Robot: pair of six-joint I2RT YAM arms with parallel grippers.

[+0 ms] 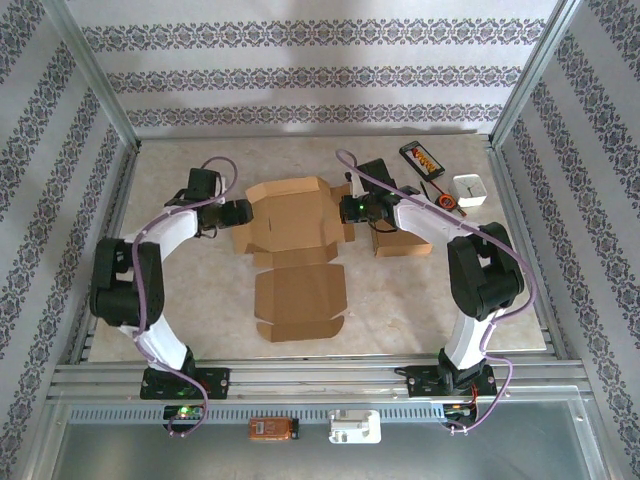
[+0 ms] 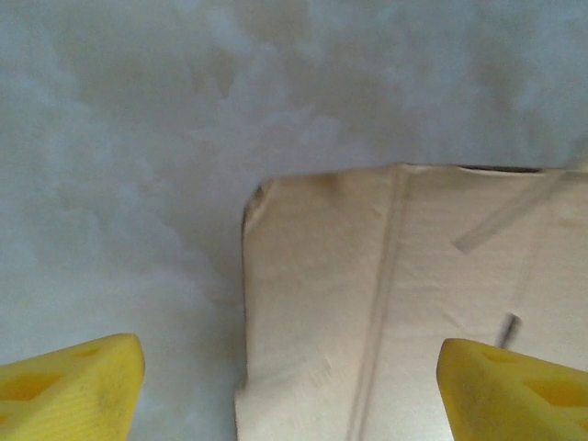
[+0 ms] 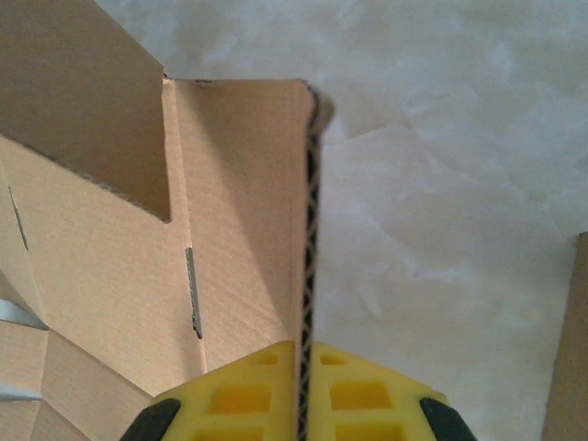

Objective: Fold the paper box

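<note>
Where the paper box [image 1: 295, 240] lies at the middle of the surface [image 1: 400, 310], it is seen largely unfolded. A wide panel is spread flat at its far part, and a squarer panel with narrow side tabs reaches toward the arm bases, so that its brown inner face is exposed. At the box's right edge a side flap [image 3: 239, 239] is raised upright. The right pincer [image 3: 306, 372] is pressed together on the corrugated edge of that flap, with one yellow finger set against each face. A second raised flap [image 3: 83, 92] is seen further in toward the box's middle. At the box's left edge the left pincer [image 2: 289, 395] is held spread wide over a rounded corner flap [image 2: 367, 303]. Its yellow fingers [image 2: 69, 386] are set well apart to either side with nothing gripped between them; whether the flap is touched cannot be told. Just to the right of the box, a second piece of brown cardboard [image 1: 402, 243] is laid beneath the right arm. Further right of the box a small white box [image 1: 470, 190] is placed, and its contents cannot be made out. A black flat item [image 1: 423, 158] with orange markings is set beyond the box's far right corner.
</note>
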